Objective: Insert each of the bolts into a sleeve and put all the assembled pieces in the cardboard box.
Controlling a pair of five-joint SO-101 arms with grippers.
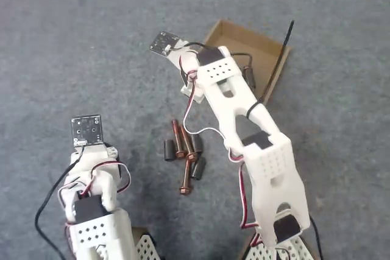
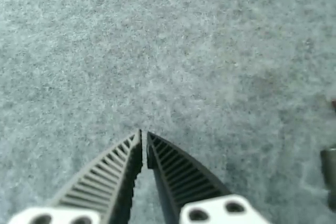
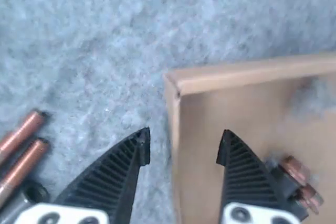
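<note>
Three copper bolts and three black sleeves lie loose together on the grey carpet between the arms. The cardboard box stands at the back, with two assembled bolt-in-sleeve pieces inside. My right gripper is open and empty, its fingers either side of the box wall near a corner. The assembled pieces lie just beside one finger, and two bolts and a sleeve lie outside the box. My left gripper is shut on nothing, low over bare carpet, left of the pile.
The right arm stretches from the front edge over the carpet to the box, passing just right of the loose parts. A dark sleeve shows at the edge of the left wrist view. Carpet lies bare to the left and far right.
</note>
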